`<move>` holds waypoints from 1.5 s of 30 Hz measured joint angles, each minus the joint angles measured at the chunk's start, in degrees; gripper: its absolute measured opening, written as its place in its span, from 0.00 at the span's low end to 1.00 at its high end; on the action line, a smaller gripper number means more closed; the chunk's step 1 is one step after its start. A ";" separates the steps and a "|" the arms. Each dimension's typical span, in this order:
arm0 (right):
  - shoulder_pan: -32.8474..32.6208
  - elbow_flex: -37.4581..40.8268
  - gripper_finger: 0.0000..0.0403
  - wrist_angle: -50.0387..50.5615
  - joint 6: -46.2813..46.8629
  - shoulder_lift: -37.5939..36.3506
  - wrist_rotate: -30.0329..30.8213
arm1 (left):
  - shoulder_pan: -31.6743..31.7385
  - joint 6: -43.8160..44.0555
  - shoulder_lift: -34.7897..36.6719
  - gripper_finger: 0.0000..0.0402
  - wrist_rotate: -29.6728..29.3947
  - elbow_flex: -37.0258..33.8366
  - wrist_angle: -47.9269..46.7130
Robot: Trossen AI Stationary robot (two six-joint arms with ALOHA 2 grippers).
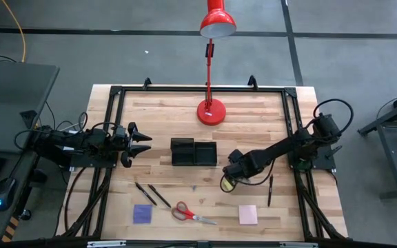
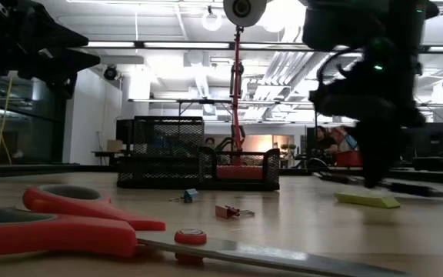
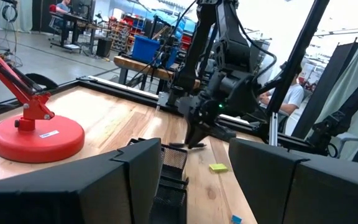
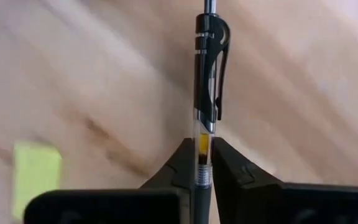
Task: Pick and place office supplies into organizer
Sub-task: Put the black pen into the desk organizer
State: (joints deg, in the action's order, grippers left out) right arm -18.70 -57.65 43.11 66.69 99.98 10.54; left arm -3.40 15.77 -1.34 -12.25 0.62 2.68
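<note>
The black two-compartment organizer (image 1: 193, 151) stands mid-table. My right gripper (image 1: 231, 176) points down just right of it, shut on a black pen (image 4: 207, 74), beside a small yellow sticky-note pad (image 1: 226, 184). Two black pens (image 1: 151, 194), red-handled scissors (image 1: 189, 213), a purple pad (image 1: 143, 213) and a pink pad (image 1: 247, 214) lie flat near the front edge. Another pen (image 1: 270, 190) lies to the right. My left gripper (image 1: 140, 141) hovers open at the left, level, pointing at the organizer. My right gripper pinches the pen's clear barrel (image 4: 203, 134), just below its clip, between its two fingertips (image 4: 229, 168). The fingers come from above, pointing steeply down, and lie across the pen. Whether the pen is clear of the table I cannot tell.
A red desk lamp stands on its round base (image 1: 211, 111) at the far middle, behind the organizer. Small binder clips (image 2: 225, 210) lie on the wood in front of the organizer. A black frame (image 1: 116, 93) runs around the table's edges.
</note>
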 joint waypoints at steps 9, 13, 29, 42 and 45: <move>-0.44 -5.82 0.02 4.79 -2.65 -0.11 3.62 | 0.00 -0.02 -0.01 0.46 0.00 0.00 0.00; -1.64 -9.47 0.03 8.86 -3.15 -0.13 8.65 | 0.02 -0.02 -0.01 0.46 0.00 0.00 0.00; -6.14 -18.77 0.02 1.74 -15.99 -0.35 36.85 | 0.00 0.07 0.00 0.46 0.00 0.00 0.17; -5.37 -18.77 0.04 -19.01 -35.52 2.23 41.20 | 0.02 2.95 -0.02 0.46 0.70 0.00 0.18; -4.29 -18.77 0.04 -20.73 -36.79 3.32 41.21 | 0.00 5.92 -0.02 0.46 1.30 0.00 0.69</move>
State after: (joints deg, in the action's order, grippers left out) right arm -22.99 -76.42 22.38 29.90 103.30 51.75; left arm -3.40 21.69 -1.37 -10.95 0.62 3.37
